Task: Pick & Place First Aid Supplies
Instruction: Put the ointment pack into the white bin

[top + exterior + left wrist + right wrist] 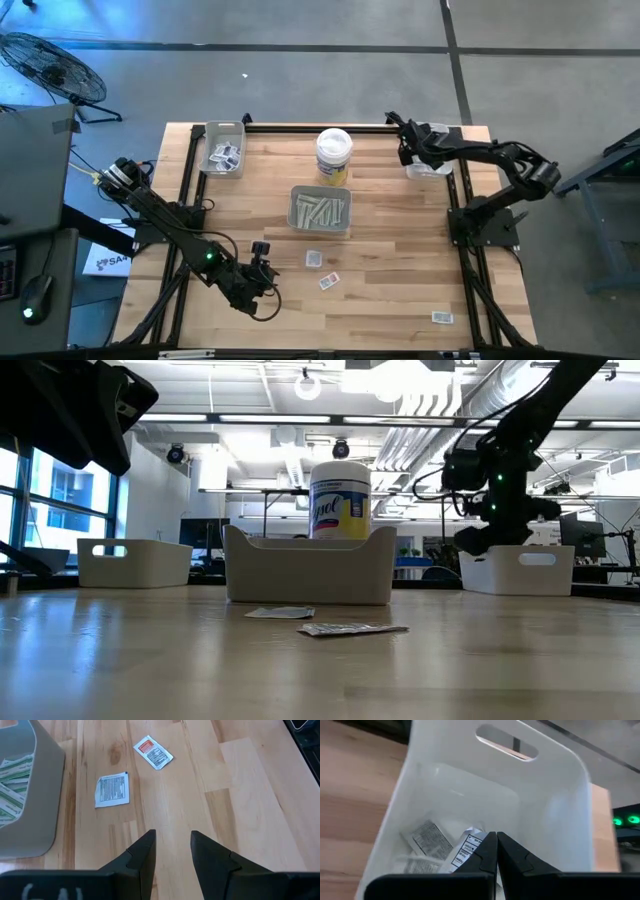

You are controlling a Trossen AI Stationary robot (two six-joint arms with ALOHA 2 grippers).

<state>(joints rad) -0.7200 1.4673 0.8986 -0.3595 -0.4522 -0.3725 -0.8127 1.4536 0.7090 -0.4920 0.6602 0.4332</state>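
We're in an open industrial lab: polished concrete floor (300, 80), exposed ceiling ducts (440, 400), a floor fan (50, 65) at ten o'clock, workbenches (300, 495) behind.

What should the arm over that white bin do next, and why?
Probably open its fingers. The right gripper hangs over the white bin, shut on a packet, with other packets already lying inside, so letting go should drop it in.
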